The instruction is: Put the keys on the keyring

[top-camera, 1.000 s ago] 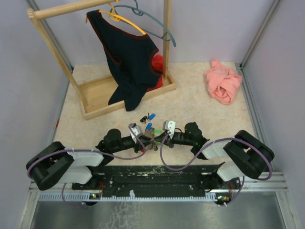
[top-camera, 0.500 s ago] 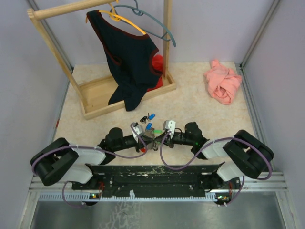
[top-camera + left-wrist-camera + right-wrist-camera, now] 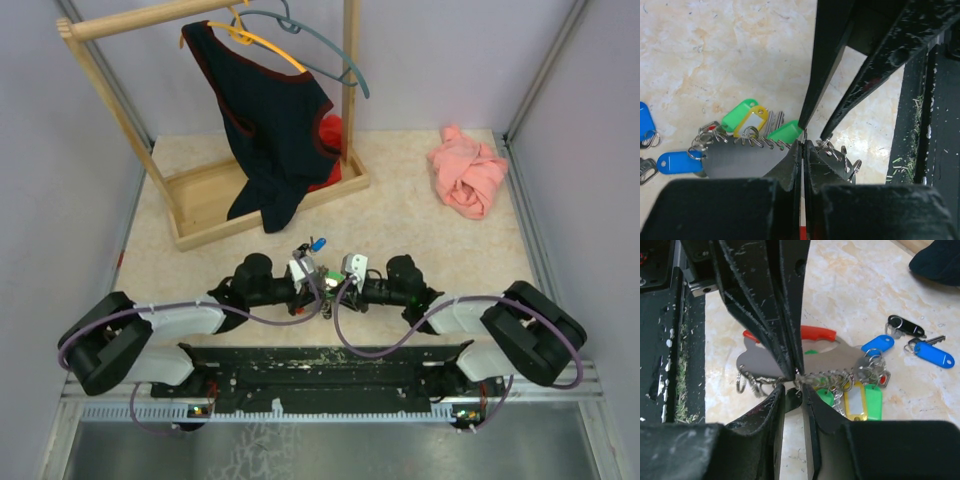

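The keyring is a flat grey plate (image 3: 835, 357) with a red grip (image 3: 815, 332) and small metal rings along its edge. Green and yellow tags (image 3: 855, 402) hang from those rings. My left gripper (image 3: 804, 145) is shut on the plate, whose flat face I see at its jaws. My right gripper (image 3: 794, 395) meets it tip to tip, its jaws slightly open around the small rings at the plate's edge. Loose keys lie just beyond: a black-tagged one (image 3: 905, 326) and a blue-tagged one (image 3: 935, 355). A blue tag (image 3: 877, 344) lies against the ring cluster. In the top view both grippers (image 3: 325, 283) meet at the near middle.
A wooden clothes rack (image 3: 205, 205) with a dark garment (image 3: 270, 130) and hangers stands at the back left. A pink cloth (image 3: 467, 170) lies at the back right. The black rail of the arm bases (image 3: 320, 365) runs along the near edge.
My left arm has moved right, toward the right gripper. The right arm has barely moved.
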